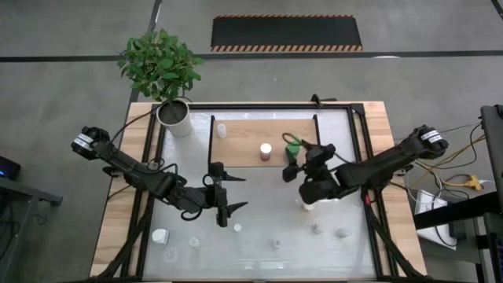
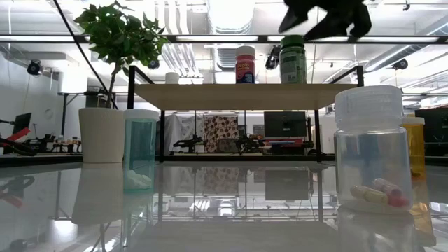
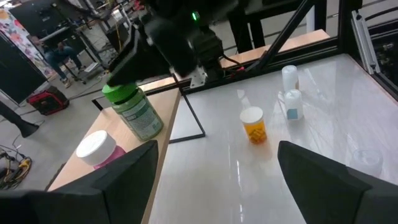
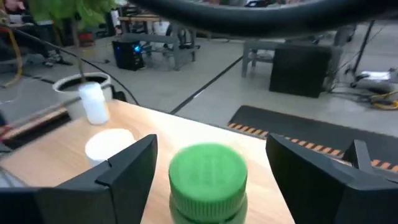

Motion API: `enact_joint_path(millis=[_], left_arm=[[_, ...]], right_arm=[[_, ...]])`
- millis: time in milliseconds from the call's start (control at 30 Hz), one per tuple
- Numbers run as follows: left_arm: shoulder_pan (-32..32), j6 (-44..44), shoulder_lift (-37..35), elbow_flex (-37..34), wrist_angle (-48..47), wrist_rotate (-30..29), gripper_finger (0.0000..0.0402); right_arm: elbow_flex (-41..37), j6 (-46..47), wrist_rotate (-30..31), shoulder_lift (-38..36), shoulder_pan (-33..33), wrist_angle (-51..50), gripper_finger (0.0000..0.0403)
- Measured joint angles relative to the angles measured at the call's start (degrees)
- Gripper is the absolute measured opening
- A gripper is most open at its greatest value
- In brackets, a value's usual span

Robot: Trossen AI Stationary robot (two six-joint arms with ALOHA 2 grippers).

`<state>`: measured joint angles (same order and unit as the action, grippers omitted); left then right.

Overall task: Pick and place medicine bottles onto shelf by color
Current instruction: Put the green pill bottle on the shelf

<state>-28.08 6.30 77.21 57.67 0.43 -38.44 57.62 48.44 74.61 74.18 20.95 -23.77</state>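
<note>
High view, left to right: a white plant pot [image 1: 174, 118] is seen at the tabletop's [image 1: 118, 212] far left corner, clear of the work. The left tool [image 1: 228, 198] is held over the glass near the middle, fingers spread and empty, judged to be waiting or lining up on the small bottles scattered along the near edge, e.g. a white jar [image 1: 160, 236]. On the shelf [image 1: 244, 145], a small white bottle [image 1: 222, 130] stands at the left end, a pink bottle with white cap [image 1: 266, 152] near the middle, and a green-capped bottle [image 1: 291, 148] at the right end; separate spots suggest sorting by color. The right tool [image 1: 302, 161] is positioned at the green-capped bottle; in the right wrist view its fingers are spread on either side of the green cap [image 4: 208, 171], not pinching, so a grasp is judged likely. An orange bottle [image 3: 253, 124] is left on the glass beside the shelf, not yet placed.
</note>
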Motion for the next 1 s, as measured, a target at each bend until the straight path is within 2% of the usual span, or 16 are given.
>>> enact_joint_path(millis=[133,233,300,400,433,467,600,667,800,1000], left_arm=[[-0.02,0.0,0.0,0.0,-0.02,0.0,0.0312],[-0.02,-0.01,0.0,0.0,0.02,0.0,0.0312],[-0.02,0.01,0.0,0.0,0.02,0.0,0.0312],[-0.02,0.01,0.0,0.0,0.04,0.01,0.0312],[-0.02,0.01,0.0,0.0,0.06,0.0,0.0312],[-0.02,0.01,0.0,0.0,0.13,0.0,0.0312],[-0.02,0.06,0.0,0.0,0.61,0.0,0.0312],[-0.02,0.07,0.0,0.0,0.61,0.0,0.0312],[-0.02,0.07,0.0,0.0,0.6,0.02,0.0312],[-0.02,0.07,0.0,0.0,0.59,0.01,0.0312]], right_arm=[[2.18,-5.69,-5.3,-3.67,0.0,-0.09,0.0292],[5.29,-16.38,-15.11,-6.3,-1.07,-0.1,0.0276],[8.33,-25.8,-27.95,-7.98,-2.86,-1.34,0.0253],[14.65,-37.0,-53.81,-9.34,-7.84,-9.87,0.0203],[16.83,-38.35,-58.15,-9.36,-9.72,-13.17,0.0182],[19.24,-39.0,-59.79,-9.17,-11.66,-16.84,0.0159],[27.1,-43.98,-59.4,-6.92,-19.35,-31.85,0.0059],[28.38,-47.74,-60.24,-5.72,-21.77,-33.41,0.0022],[28.42,-52.44,-64.27,-3.69,-24.07,-32.98,0.0012],[28.25,-53.67,-64.12,-0.12,-24.33,-33.0,0.0009]])
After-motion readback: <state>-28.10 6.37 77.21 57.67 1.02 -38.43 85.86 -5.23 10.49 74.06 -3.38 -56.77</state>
